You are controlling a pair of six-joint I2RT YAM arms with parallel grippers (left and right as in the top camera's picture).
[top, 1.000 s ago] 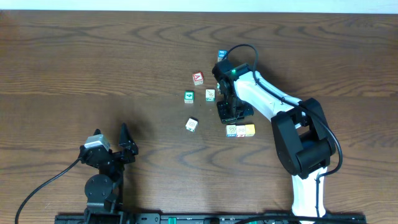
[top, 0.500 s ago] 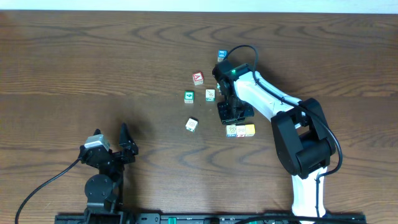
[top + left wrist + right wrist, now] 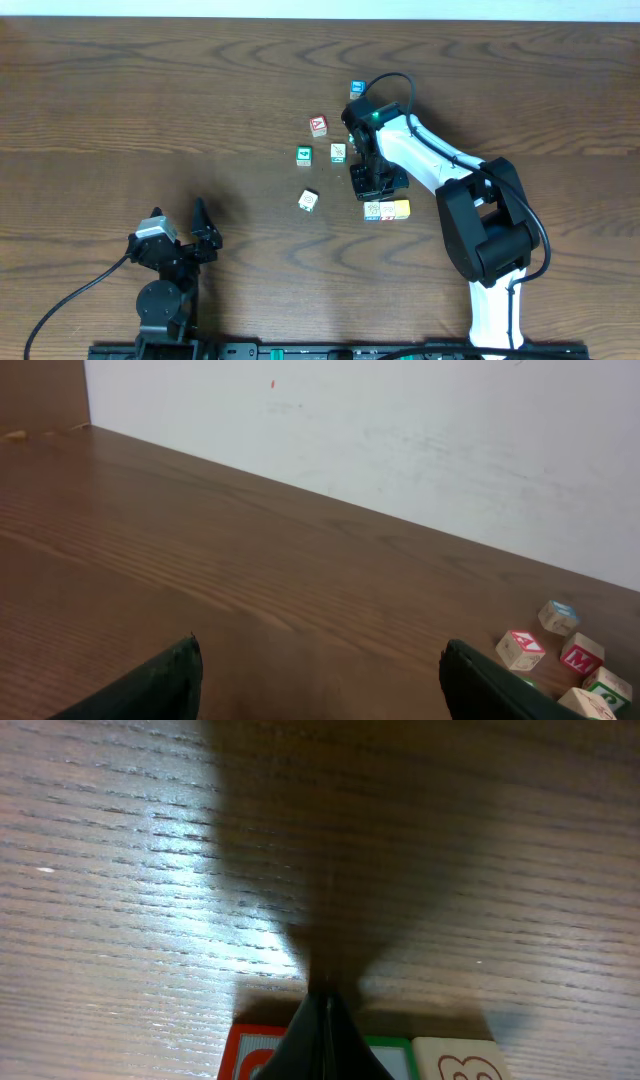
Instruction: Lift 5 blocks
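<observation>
In the overhead view a yellow-faced block [image 3: 397, 209] and a cream block [image 3: 372, 210] lie side by side. Another cream block [image 3: 308, 200] lies to their left, and a cream block with a green picture [image 3: 339, 152] sits farther back. My right gripper [image 3: 377, 190] is shut and empty, its tip just behind the side-by-side pair. In the right wrist view the shut gripper [image 3: 325, 1025] hangs over a red-bordered face [image 3: 250, 1055], a green-bordered face [image 3: 392, 1055] and a cream block [image 3: 455, 1062]. My left gripper [image 3: 205, 228] stands open and empty, far from the blocks.
A red-faced cube [image 3: 318, 125], a green-faced cube [image 3: 304, 155] and a blue-faced cube [image 3: 357, 88] lie around the group. The left wrist view shows my open left gripper [image 3: 320, 690] over bare wood, cubes [image 3: 520, 649] at the far right and a white wall [image 3: 400, 440] behind.
</observation>
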